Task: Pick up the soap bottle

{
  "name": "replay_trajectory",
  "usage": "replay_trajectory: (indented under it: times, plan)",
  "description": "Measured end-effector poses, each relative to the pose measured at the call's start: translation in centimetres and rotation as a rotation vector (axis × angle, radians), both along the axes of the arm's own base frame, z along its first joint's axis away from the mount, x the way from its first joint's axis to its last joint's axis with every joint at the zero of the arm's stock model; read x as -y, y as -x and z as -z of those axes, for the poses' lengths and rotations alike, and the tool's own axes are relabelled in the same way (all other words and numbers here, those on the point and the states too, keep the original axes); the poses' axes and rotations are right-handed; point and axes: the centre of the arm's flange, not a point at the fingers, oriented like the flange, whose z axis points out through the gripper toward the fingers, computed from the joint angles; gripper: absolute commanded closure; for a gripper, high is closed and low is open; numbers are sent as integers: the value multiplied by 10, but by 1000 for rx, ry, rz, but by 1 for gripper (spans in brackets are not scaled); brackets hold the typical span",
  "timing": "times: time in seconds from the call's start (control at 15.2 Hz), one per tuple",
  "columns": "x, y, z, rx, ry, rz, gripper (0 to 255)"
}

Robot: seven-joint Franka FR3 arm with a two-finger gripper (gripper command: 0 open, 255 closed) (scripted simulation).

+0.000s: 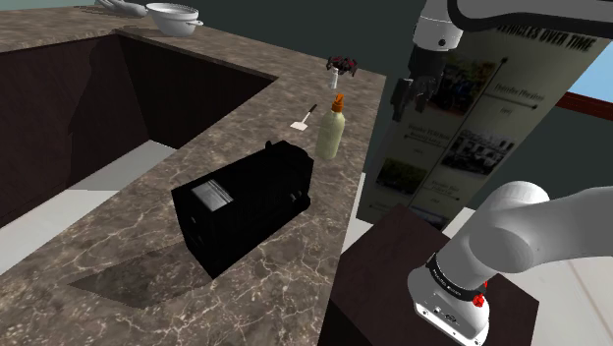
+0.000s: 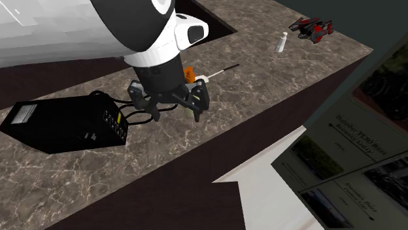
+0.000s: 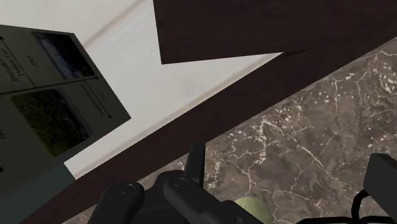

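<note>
The soap bottle (image 1: 330,130) is being shown as a pale yellow-green body, rounded at the shoulders and narrowing to an orange pump top. It is standing upright on the worktop (image 1: 147,260), close to the long edge facing the stand (image 1: 393,295). There it is being flanked by a black box-shaped appliance (image 1: 246,201) toward the near end and by a small white bottle and a separate red-and-black toy-like object toward the far corner. A white utensil (image 1: 304,121) with a dark handle is lying just beside the bottle, on the side away from that edge.

The hand (image 2: 175,108) is being held open in the air above that edge, its fingers spread and nothing clasped between them, apart from the bottle.

The worktop is being rendered as brown stone with pale veins over dark fronts, bending around a recess. A white bowl (image 1: 175,17) is sitting at its far end. Beyond the edge, a pale floor (image 2: 261,189) and a tall poster (image 1: 472,128) of photographs and text are being shown.
</note>
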Motion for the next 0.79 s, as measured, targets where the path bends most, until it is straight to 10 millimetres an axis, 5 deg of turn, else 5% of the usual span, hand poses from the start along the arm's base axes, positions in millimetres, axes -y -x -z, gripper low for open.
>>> replay_trajectory:
  times: [0.2, 0.79]
  plan:
    - [2, -12, 4, 8, -5, 2, 0]
    - [18, -117, 26, 73, -42, 17, 0]
